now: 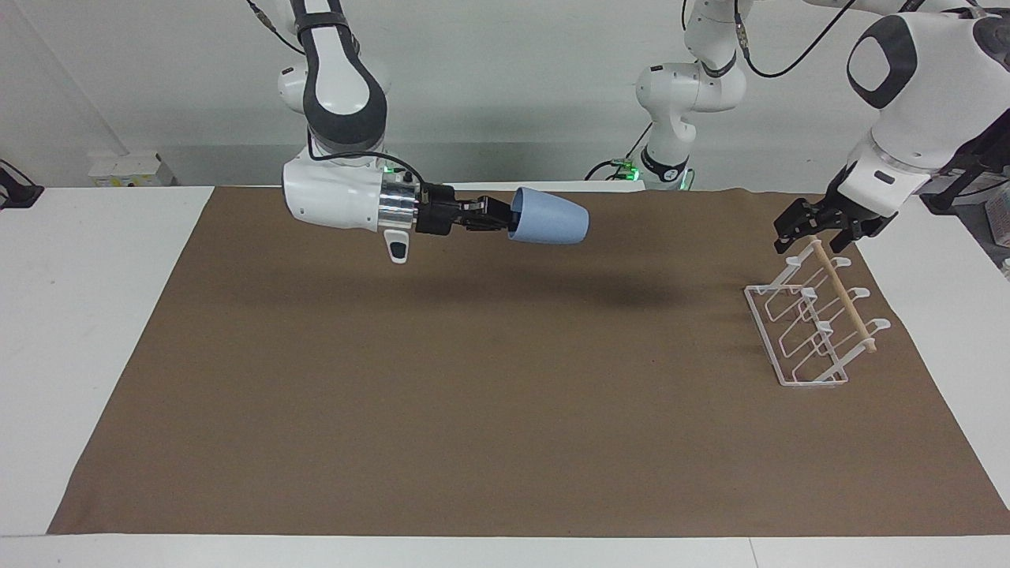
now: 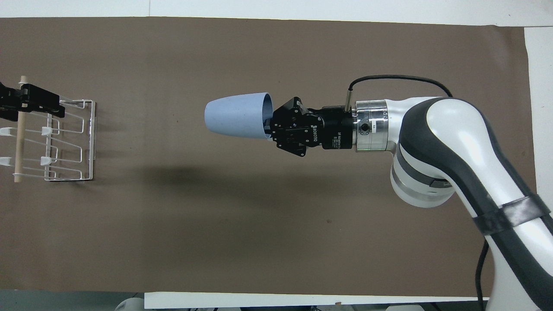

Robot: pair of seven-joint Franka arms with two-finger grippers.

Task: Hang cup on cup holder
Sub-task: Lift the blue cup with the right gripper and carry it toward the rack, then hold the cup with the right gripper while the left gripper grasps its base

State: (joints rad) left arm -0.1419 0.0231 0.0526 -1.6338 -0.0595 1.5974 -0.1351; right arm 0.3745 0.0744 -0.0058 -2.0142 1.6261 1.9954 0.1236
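Note:
The light-blue cup (image 1: 548, 217) lies on its side in the air, base pointing toward the left arm's end of the table. My right gripper (image 1: 501, 218) is shut on its rim, one finger inside the mouth, holding it over the middle of the brown mat; both also show in the overhead view, the cup (image 2: 235, 121) and the gripper (image 2: 268, 125). The white wire cup holder (image 1: 813, 383) stands on the mat at the left arm's end (image 2: 92, 138). My left gripper (image 1: 813, 237) hovers in the air above it.
The brown mat (image 1: 473, 394) covers most of the white table (image 1: 79, 355). Nothing else stands on it between the cup and the cup holder. The right arm's forearm stretches high over the mat's robot-side half.

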